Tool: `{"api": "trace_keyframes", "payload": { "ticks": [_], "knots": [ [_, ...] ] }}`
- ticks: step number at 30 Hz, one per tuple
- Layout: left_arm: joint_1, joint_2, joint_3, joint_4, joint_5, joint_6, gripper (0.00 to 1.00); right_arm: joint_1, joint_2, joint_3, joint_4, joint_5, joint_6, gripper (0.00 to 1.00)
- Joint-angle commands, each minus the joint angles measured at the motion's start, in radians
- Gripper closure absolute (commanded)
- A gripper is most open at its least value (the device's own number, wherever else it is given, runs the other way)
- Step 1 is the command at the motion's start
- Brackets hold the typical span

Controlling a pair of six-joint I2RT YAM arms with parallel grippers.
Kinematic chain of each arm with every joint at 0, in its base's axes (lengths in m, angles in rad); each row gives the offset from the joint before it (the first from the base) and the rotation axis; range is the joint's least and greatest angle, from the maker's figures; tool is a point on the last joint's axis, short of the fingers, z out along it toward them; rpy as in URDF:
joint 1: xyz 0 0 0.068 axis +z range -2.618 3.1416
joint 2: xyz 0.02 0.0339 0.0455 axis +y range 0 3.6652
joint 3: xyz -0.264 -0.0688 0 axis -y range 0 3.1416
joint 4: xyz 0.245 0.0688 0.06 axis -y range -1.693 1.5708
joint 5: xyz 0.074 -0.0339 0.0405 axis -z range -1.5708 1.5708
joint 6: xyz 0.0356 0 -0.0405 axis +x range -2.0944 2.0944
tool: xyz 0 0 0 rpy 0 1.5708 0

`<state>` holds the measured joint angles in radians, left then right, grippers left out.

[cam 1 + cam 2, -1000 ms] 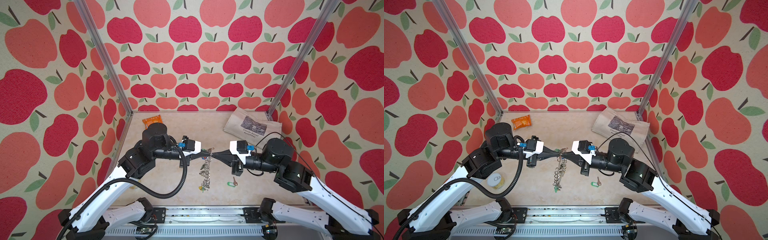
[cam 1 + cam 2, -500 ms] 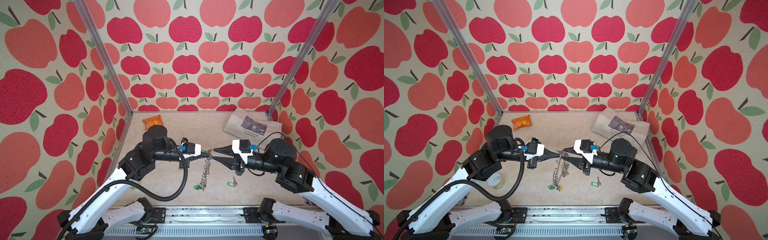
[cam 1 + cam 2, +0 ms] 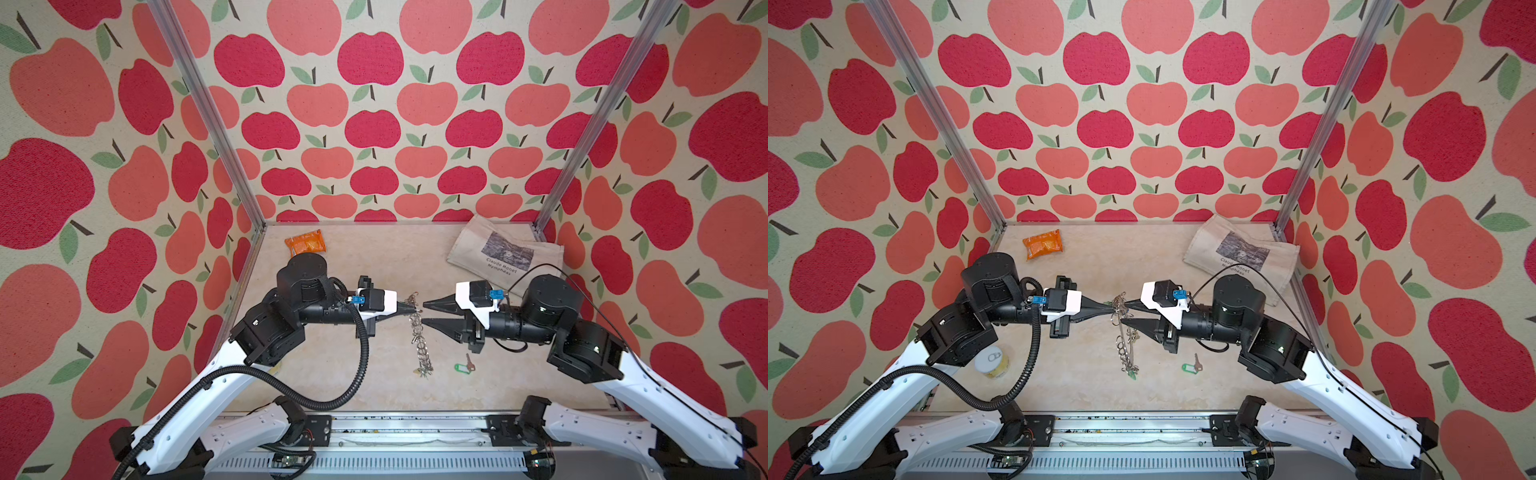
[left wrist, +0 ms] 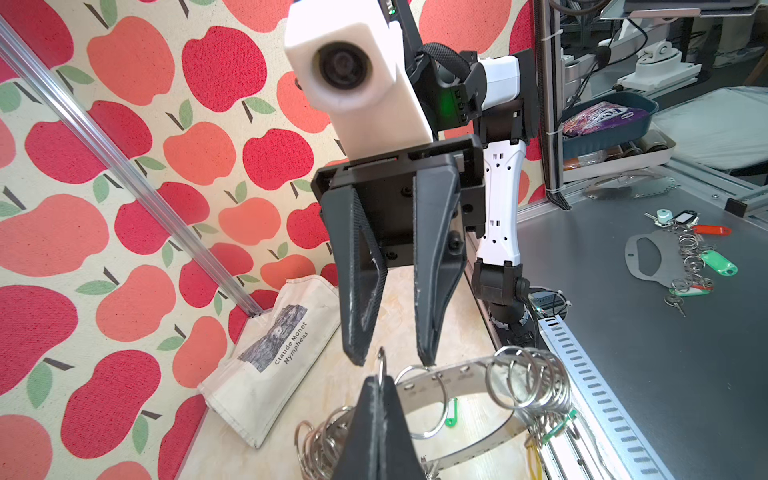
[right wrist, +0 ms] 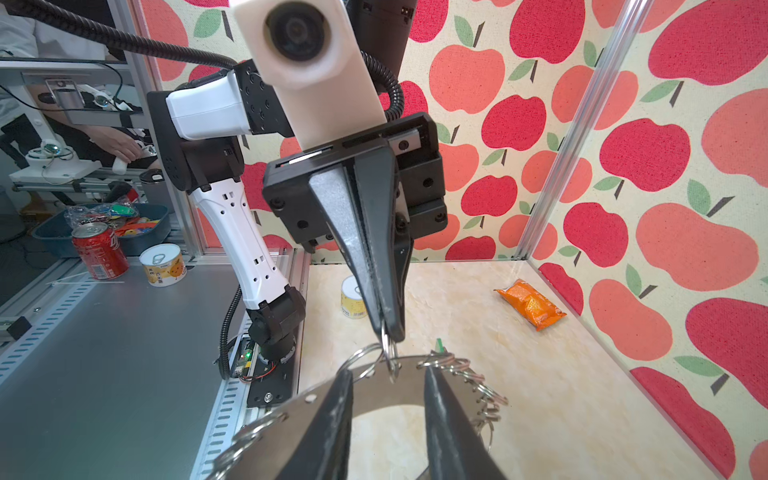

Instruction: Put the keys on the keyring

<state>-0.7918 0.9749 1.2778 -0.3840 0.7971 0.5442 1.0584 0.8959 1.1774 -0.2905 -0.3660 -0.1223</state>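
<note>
With the left hand, pinches one small wire ring on the rim of the keyring, fingers pressed together on the wire. Lets the keyring dangle from that ring above the middle of the worktop. Appears edge-on in both top views, as a thin string of rings running toward the front edge. Cannot tell whether its low end touches the surface. Shows a bit of green tag among the lowest rings in a top view.

With the right hand, faces the left hand tip to tip, fingers standing apart. Points both tips at the flat grey band of the keyring, just beside the pinched ring. Cannot tell whether either tip touches the metal.

Shows a loose key with a green tag lying flat on the worktop. Places it toward the front edge, on the right-edge side of the hanging rings and apart from both hands.

Shows also an orange packet in the back left corner. Adds a cloth bag printed "Claude Monet Nymphéas" in the back right corner, and a tin can by the left edge, beside the left arm.
</note>
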Motion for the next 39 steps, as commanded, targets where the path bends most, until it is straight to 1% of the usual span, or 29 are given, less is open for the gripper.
{"api": "trace_keyframes", "payload": {
  "ticks": [1, 10, 28, 32, 39],
  "knots": [
    [-0.003, -0.012, 0.008, 0.051, 0.008, 0.016, 1.00, 0.002, 0.001, 0.033, -0.014, -0.035, 0.016, 0.68],
    [-0.001, -0.001, 0.017, 0.040, -0.005, 0.017, 1.00, 0.024, 0.012, 0.048, -0.031, -0.065, 0.012, 0.68],
    [0.019, 0.004, 0.031, 0.008, -0.040, 0.011, 1.00, 0.084, 0.012, 0.071, -0.088, -0.012, -0.025, 0.70],
    [0.026, 0.005, 0.031, 0.019, -0.024, -0.005, 1.00, 0.100, 0.013, 0.076, -0.093, 0.020, -0.036, 0.73],
    [0.037, 0.004, 0.035, 0.013, -0.033, -0.004, 1.00, 0.101, 0.033, 0.097, -0.114, 0.021, -0.041, 0.83]
  ]
}}
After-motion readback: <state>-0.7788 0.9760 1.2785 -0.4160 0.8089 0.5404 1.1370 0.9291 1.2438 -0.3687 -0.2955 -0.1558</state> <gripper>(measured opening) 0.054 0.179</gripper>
